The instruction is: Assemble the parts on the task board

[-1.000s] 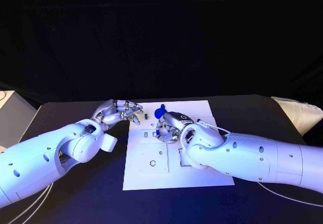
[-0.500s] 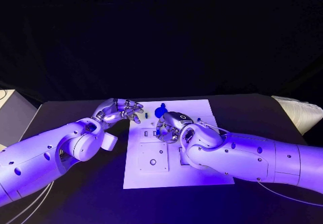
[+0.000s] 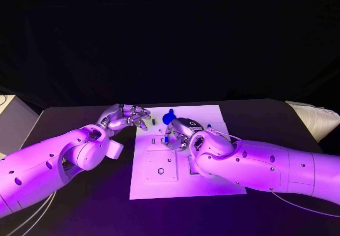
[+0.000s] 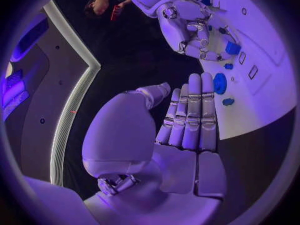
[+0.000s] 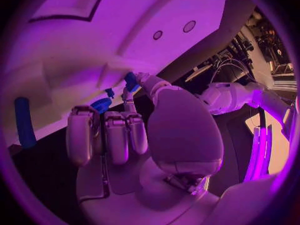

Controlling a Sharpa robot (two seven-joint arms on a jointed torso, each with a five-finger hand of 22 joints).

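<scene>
The white task board (image 3: 185,172) lies mid-table. My right hand (image 3: 180,133) rests low over its far part, fingers curled in. In the right wrist view its thumb and a finger pinch a small blue part (image 5: 130,80), close above the board (image 5: 94,40). Another blue part (image 5: 102,104) lies just beside the curled fingers (image 5: 106,132). A round blue part (image 3: 168,118) stands on the board beyond that hand. My left hand (image 3: 127,117) hovers at the board's far left corner; its straight fingers (image 4: 190,115) hold nothing, with the round blue part (image 4: 220,82) just past them.
Several small blue parts (image 4: 232,48) sit on the board by the right hand (image 4: 190,30). A blue rod (image 5: 23,122) lies on the board off to one side. A pale box (image 3: 14,118) stands at the table's left edge, a white cushion (image 3: 315,120) at its right.
</scene>
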